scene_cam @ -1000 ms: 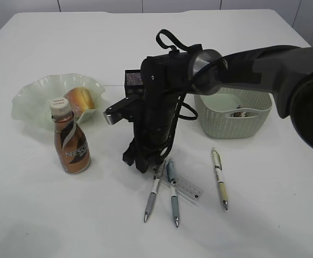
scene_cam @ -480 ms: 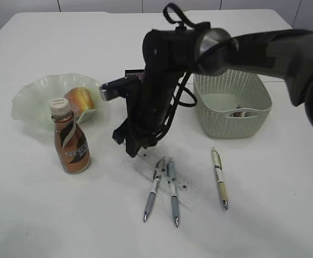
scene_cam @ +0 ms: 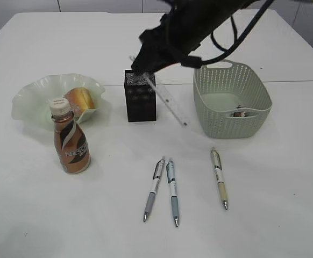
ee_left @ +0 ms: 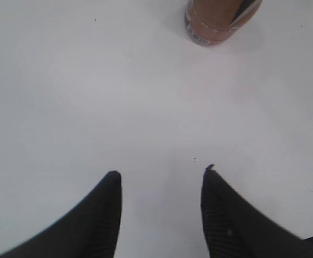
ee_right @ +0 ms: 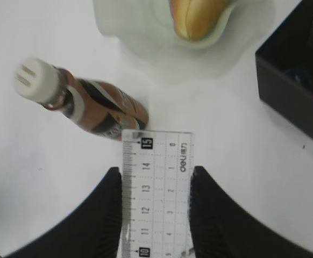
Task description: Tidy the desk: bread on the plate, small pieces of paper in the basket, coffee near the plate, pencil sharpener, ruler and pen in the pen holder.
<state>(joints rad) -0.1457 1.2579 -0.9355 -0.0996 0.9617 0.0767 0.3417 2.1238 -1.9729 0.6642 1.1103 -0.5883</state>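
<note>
- The plate [scene_cam: 33, 102] on the far left holds the bread [scene_cam: 80, 99], and the coffee bottle [scene_cam: 70, 138] stands just in front of it; a low swing of either arm across this side could knock the tall bottle over, since it looks top-heavy
- The left gripper [ee_left: 159, 185] hovers over bare table [ee_left: 92, 80] with its jaws apart and nothing between them, the bottle's base showing at the top of its view; if it moves forward without lifting, it could nudge the bottle
- The pen holder [scene_cam: 140, 95] stands upright in the middle, and its mouth looks narrow
- The right gripper [ee_right: 154, 177] is clamped on the ruler [scene_cam: 167, 99], which hangs tilted in the air with its free end between the pen holder and the basket [scene_cam: 232, 102]; lowered at this slant, the ruler could catch the holder's rim, tip it, or slide through the jaws, as clear plastic probably gives little grip
- Released too soon, the ruler could fall on the table or into the basket
- Three pens [scene_cam: 171, 191] lie near the front edge, clear of both arms; the sharpener cannot be made out
</note>
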